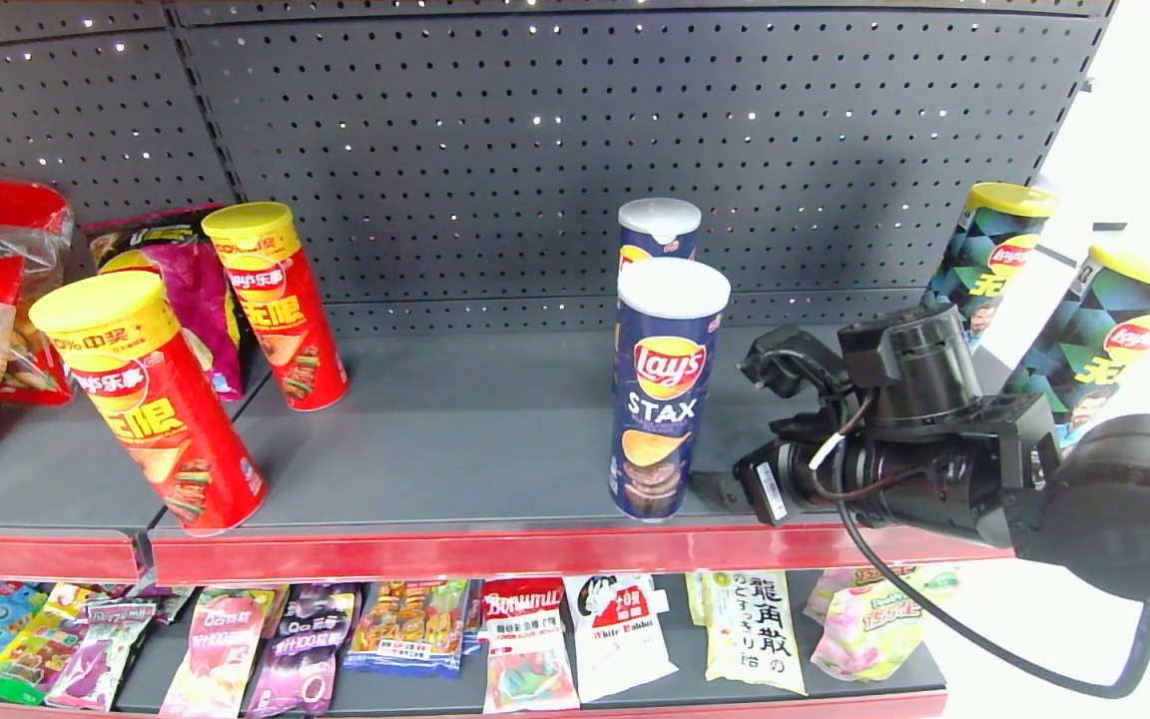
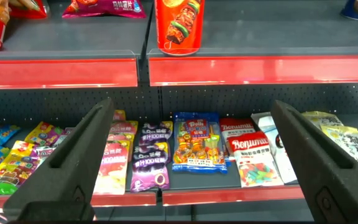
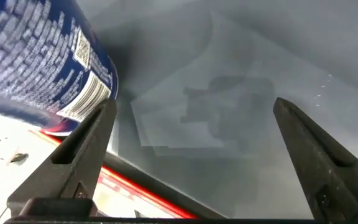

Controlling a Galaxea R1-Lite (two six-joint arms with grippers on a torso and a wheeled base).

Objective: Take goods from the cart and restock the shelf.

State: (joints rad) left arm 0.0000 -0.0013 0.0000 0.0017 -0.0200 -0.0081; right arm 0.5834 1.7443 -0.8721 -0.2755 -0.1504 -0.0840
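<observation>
Blue cardboard crisp can with a white plastic lid [image 1: 670, 389] stands upright on the grey metal shelf [image 1: 455, 419], right at the front by the red lip, with a second blue can [image 1: 659, 232] at its 12 o'clock against the pegboard. I read this as the placing step just about done. What's left is getting clear without knocking the can over.

Right gripper [image 3: 191, 106] is at the can's 5 o'clock in the head view, low at the shelf edge. Its fingers are spread wide and hold nothing. In the right wrist view the can's lower end sits beside one finger [image 3: 86, 149], outside the gap, and I can't tell whether they touch.

To do this well I'd pull straight back off the shelf edge, keeping that near finger from brushing the can. It's tall, narrow and close to the lip, so a sideways nudge could tip it off the front. I'd keep the fingers open until I'm clear — no swing toward 9 o'clock.

Left gripper [image 2: 191, 104] is also released and empty. It faces the lower shelf's row of flat sweet packets [image 2: 191, 143], well away from the can.

Two red crisp cans with yellow lids [image 1: 151, 399] stand off at the blue can's 9 o'clock, and dark patterned cans with yellow lids [image 1: 994, 255] at its 2 o'clock.
</observation>
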